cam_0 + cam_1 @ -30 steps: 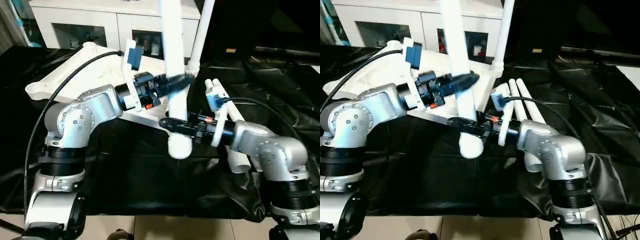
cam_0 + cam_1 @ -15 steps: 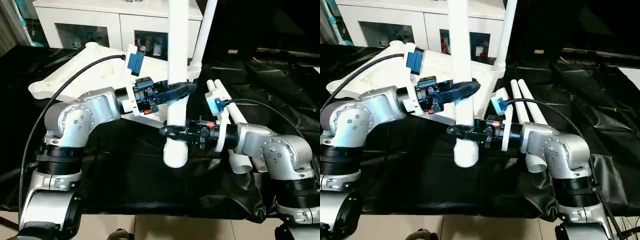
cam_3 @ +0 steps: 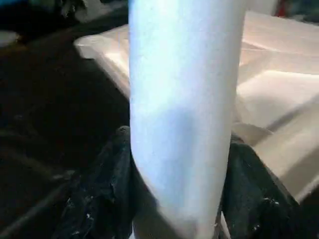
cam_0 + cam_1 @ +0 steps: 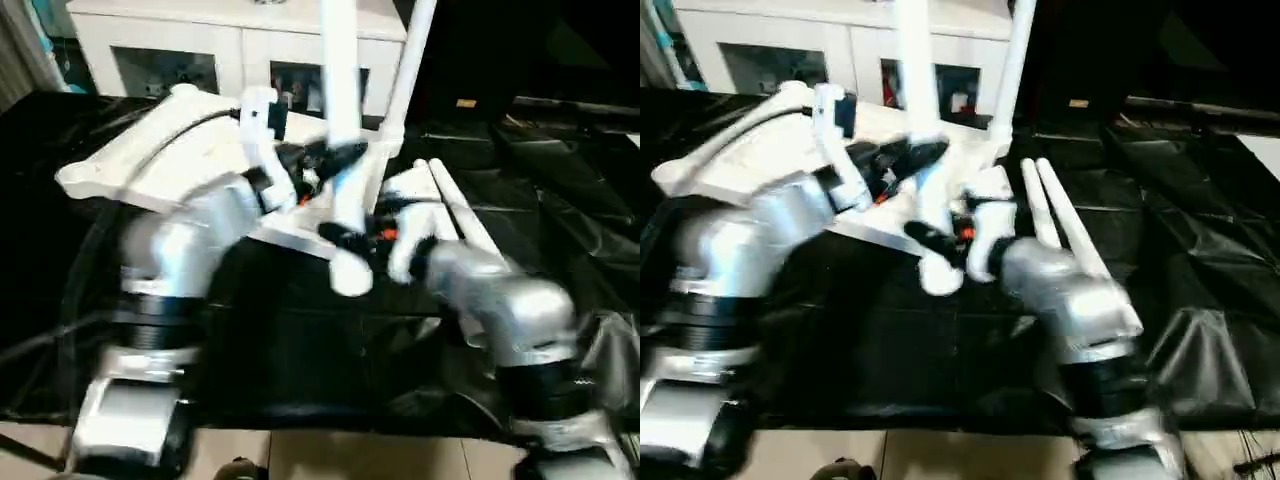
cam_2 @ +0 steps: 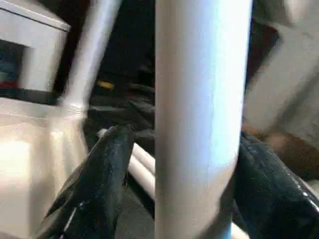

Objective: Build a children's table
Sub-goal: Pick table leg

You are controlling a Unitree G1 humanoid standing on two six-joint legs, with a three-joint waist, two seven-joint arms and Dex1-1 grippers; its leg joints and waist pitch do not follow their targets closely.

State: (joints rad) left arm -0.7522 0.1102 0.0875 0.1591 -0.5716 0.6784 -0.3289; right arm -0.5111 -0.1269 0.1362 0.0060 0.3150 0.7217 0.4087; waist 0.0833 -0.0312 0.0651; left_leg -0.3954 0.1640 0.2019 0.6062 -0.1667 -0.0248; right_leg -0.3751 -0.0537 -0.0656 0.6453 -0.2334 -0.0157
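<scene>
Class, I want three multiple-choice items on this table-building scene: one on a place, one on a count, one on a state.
1. Where is the table top?
A. On the black sheet, before the cabinet
B. On the cabinet
C. On the bare floor

2. How many loose legs lie by the right arm?
A. None
B. Two
C. Five

3. How is the held leg oriented?
A. Flat
B. Roughly upright
C. Lying across the table top

Key: 1 A, it rests on the sheet before the cabinet. 2 B, two lie together. 3 B, the left gripper and right gripper clasp it standing.

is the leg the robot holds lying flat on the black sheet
No, the leg stands upright off the sheet, gripped between the left tool and right tool.
</scene>
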